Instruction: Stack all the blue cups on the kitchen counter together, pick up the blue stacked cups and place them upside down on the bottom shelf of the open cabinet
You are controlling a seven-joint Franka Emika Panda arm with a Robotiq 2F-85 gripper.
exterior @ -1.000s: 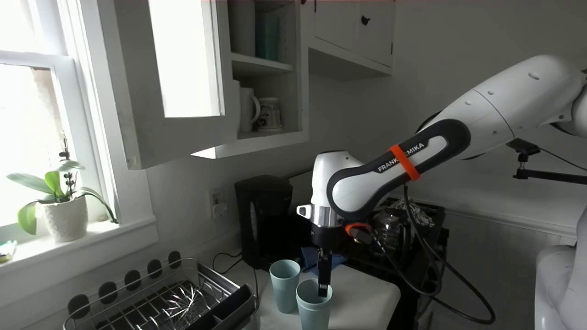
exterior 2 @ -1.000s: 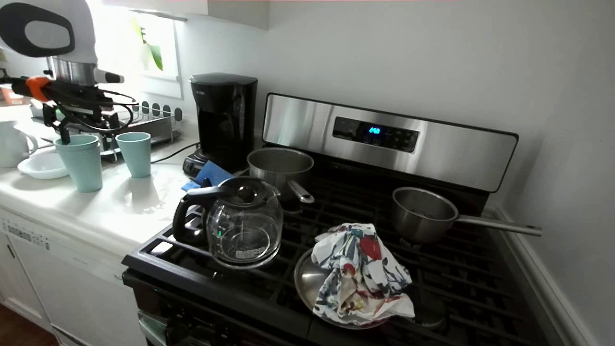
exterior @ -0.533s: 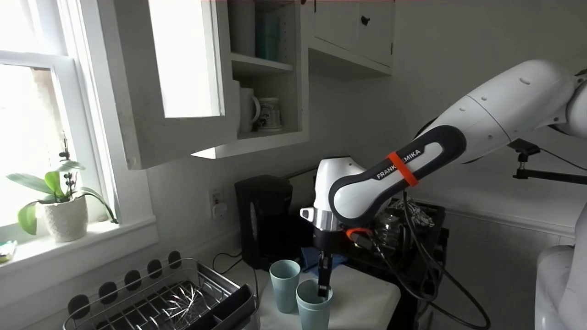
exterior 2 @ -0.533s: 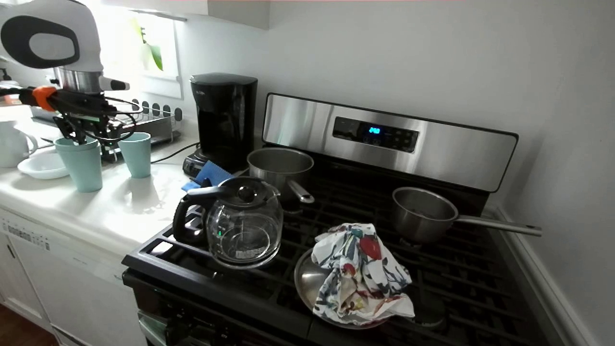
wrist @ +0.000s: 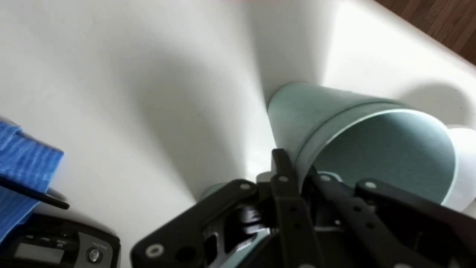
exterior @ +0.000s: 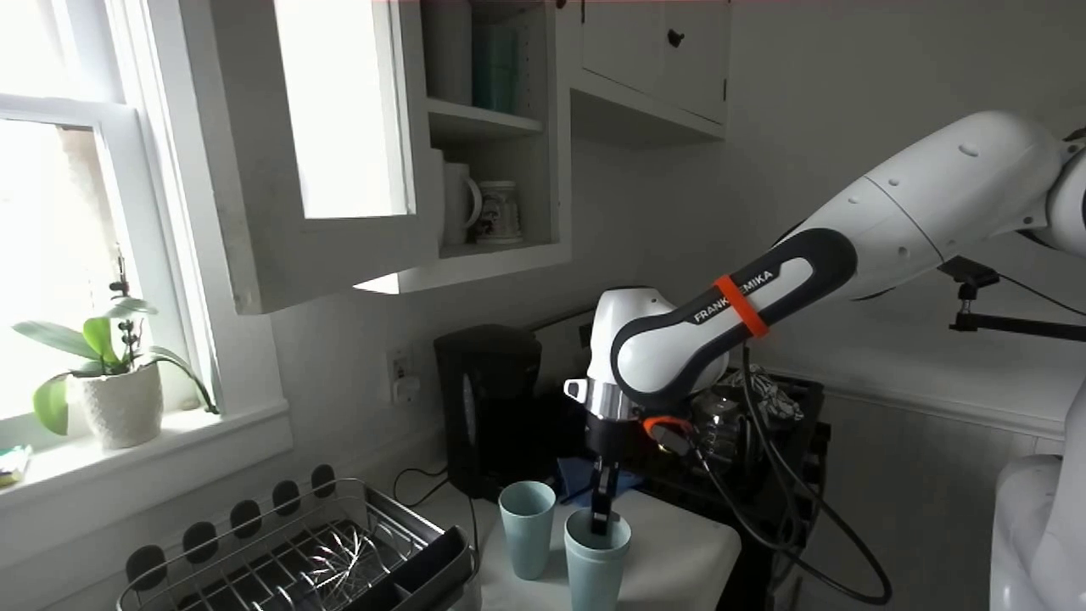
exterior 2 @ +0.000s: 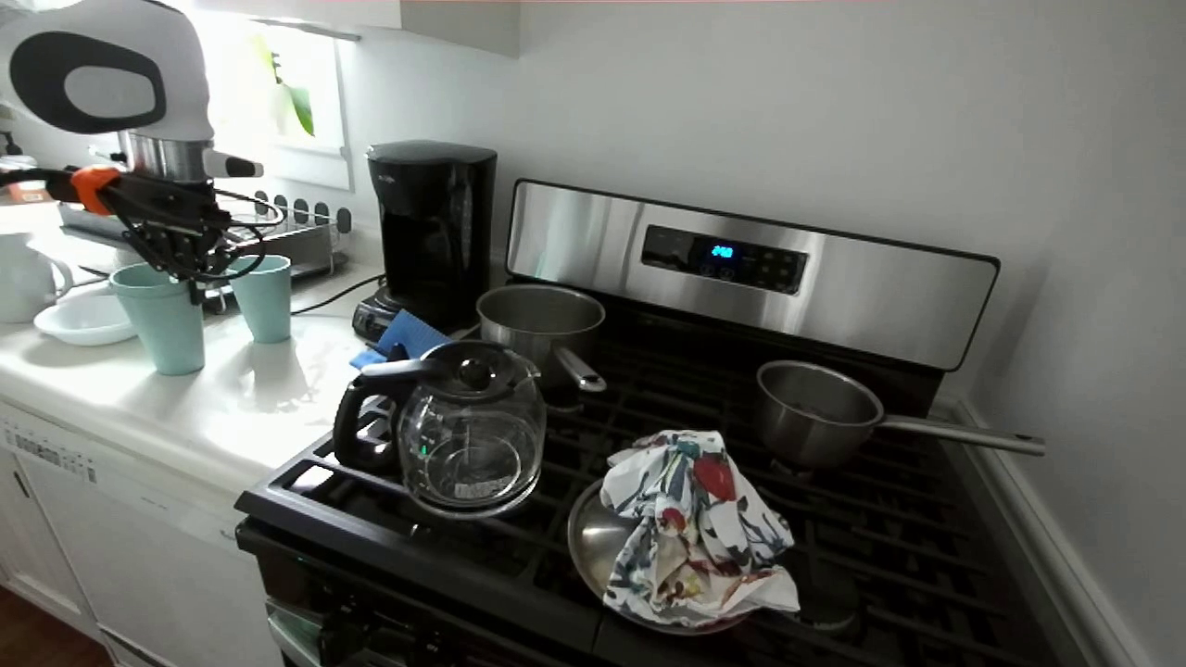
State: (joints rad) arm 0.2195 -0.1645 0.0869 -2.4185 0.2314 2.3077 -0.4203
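Observation:
Two light blue cups, nested as a stack [exterior: 596, 577], stand mouth up on the counter [exterior 2: 250, 389]; a line under the rim shows the inner cup. My gripper [wrist: 293, 165] is shut on the stove side of that rim, one finger [wrist: 281, 160] outside the wall and the other inside the mouth. Another light blue cup [exterior: 528, 535] stands upright beside the stack, apart from it, in both exterior views; in the wrist view the gripper mostly hides it. The open cabinet's bottom shelf [exterior: 509, 253] holds a white mug [exterior: 458, 204] and a patterned mug [exterior: 499, 216].
The cabinet door [exterior: 254, 187] hangs open toward the window. A dish rack [exterior: 416, 509] and a black coffee maker [exterior 2: 431, 232] flank the cups. A white bowl [exterior 2: 83, 320] sits near the stack. A glass carafe [exterior 2: 468, 435] stands on the stove.
The gripper has gone from open to shut on the stack's rim. Gripper and stack have shifted slightly to the right in both exterior views. The single cup has stayed put.

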